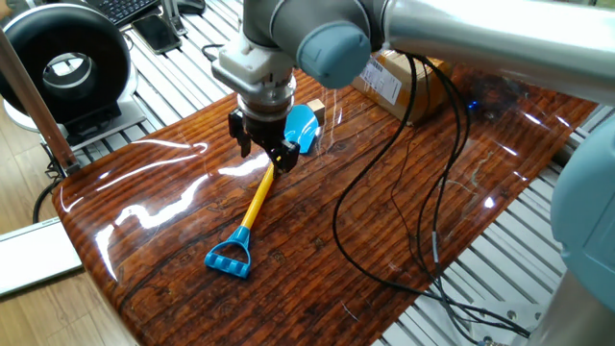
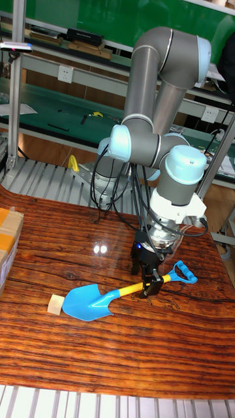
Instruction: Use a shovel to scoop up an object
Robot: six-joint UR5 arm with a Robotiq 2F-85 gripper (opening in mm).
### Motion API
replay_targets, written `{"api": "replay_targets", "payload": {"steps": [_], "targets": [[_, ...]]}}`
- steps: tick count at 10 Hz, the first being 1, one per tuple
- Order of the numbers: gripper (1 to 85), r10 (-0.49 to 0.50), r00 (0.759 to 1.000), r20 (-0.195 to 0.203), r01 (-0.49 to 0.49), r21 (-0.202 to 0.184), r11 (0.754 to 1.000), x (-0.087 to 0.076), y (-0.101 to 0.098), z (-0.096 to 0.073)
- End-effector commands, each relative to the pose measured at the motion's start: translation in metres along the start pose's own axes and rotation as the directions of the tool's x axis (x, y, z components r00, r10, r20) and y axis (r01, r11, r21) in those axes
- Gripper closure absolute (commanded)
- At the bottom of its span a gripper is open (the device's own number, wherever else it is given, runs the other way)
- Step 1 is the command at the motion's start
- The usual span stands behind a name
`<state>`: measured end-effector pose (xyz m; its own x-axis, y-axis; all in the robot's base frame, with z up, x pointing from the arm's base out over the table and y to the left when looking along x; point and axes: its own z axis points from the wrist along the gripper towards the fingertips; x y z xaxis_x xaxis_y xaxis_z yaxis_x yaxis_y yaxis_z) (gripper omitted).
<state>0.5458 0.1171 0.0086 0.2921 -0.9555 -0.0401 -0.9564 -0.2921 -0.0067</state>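
The shovel lies flat on the wooden table, its blue blade [image 1: 302,126] [image 2: 89,302] pointing away from the D-shaped handle [image 1: 230,259] [image 2: 185,272], with the yellow shaft [image 1: 255,205] between them. The object, a tiny tan cube [image 2: 57,304] [image 1: 313,106], rests on the table right at the blade's tip. My gripper [image 1: 266,150] [image 2: 146,277] hangs low over the shaft, well behind the blade. Its two fingers stand one on each side of the shaft with a gap much wider than the shaft. The stretch of shaft under the gripper is hidden.
A brown taped cardboard box [image 1: 396,75] [image 2: 9,243] stands at the table's far end beyond the cube. Black cables [image 1: 384,221] trail across the table from the arm. A black round device [image 1: 65,69] stands off the table's corner.
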Motion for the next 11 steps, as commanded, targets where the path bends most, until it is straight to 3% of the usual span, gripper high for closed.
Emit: {"api": "replay_targets", "payload": {"steps": [1, 2, 4, 10, 11], "targets": [[16.3, -0.025, 1.0, 0.003, 0.025, 0.0, 1.0, 0.0, 0.0, 0.0], [17.3, -0.042, 0.999, -0.022, 0.042, 0.009, 0.999, 0.006, -0.003, 0.0], [20.3, -0.037, 0.999, -0.035, 0.038, 0.019, 0.999, 0.009, -0.006, 0.0], [24.7, -0.016, 1.0, -0.02, 0.016, 0.02, 1.0, -0.001, -0.011, 0.003], [36.3, -0.002, 1.0, -0.016, 0.002, 0.019, 1.0, -0.002, -0.011, 0.003]]}}
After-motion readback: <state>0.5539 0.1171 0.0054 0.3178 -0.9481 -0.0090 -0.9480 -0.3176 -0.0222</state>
